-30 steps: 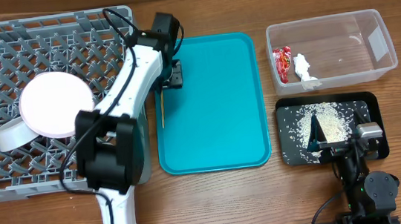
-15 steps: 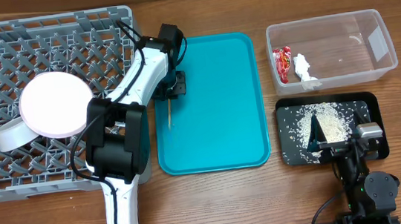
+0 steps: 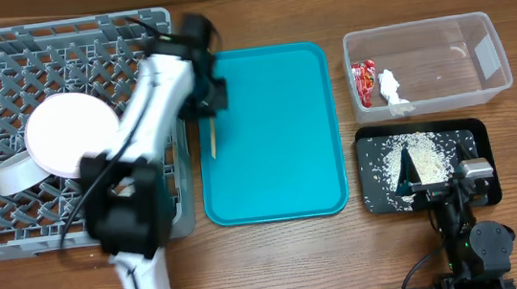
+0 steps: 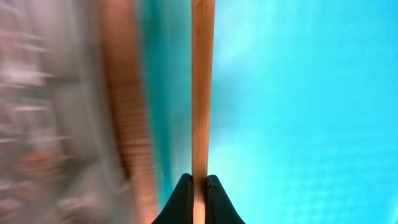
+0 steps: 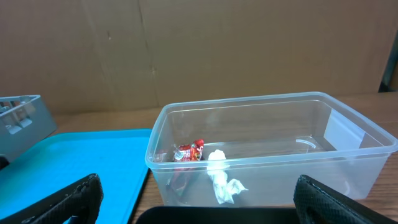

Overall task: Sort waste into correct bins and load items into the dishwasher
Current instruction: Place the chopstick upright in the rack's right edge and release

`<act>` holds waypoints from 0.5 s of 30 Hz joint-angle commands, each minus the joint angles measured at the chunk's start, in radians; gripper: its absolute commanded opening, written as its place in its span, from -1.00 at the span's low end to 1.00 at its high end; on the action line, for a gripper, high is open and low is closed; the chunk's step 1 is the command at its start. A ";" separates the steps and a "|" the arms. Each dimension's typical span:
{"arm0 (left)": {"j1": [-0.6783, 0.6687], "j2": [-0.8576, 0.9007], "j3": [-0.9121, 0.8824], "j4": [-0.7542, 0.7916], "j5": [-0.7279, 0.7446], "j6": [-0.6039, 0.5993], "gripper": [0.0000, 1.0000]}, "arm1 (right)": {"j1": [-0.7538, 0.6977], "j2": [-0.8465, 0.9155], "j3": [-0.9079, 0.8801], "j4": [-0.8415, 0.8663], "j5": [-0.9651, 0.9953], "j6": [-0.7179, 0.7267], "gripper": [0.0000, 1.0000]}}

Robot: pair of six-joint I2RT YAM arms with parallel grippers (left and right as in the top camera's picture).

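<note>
Here the left hand (image 4: 199,182) clamps a chopstick (image 4: 202,81), pointing lengthwise along the teal tray (image 3: 277,133).

No legible txt anywhere I can see. Red snack wrapper (image 3: 363,78) in the clear tub (image 3: 457,22) has bits of white print, but too small & crinkled to read, incl. from the right wrist cam. Pale patch (image 3: 486,48) on the tub's end wall: can't make out any writing.

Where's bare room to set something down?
Flat teal serving tray, right of the thin wooden chopstick in the left end effector. Clear plastic tub's right half, past the red wrapper and white tissue. Crowded: rice-covered black tray under the right end effector.
</note>
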 commanded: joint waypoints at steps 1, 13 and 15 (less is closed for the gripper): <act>0.085 -0.161 0.045 -0.022 -0.022 0.076 -0.92 | -0.003 -0.011 -0.010 0.005 0.000 -0.004 1.00; 0.174 -0.032 0.025 -0.084 -0.068 0.222 -0.92 | -0.003 -0.011 -0.010 0.005 -0.001 -0.004 1.00; 0.174 -0.010 0.025 -0.085 -0.068 0.201 -0.72 | -0.003 -0.011 -0.010 0.005 0.000 -0.004 1.00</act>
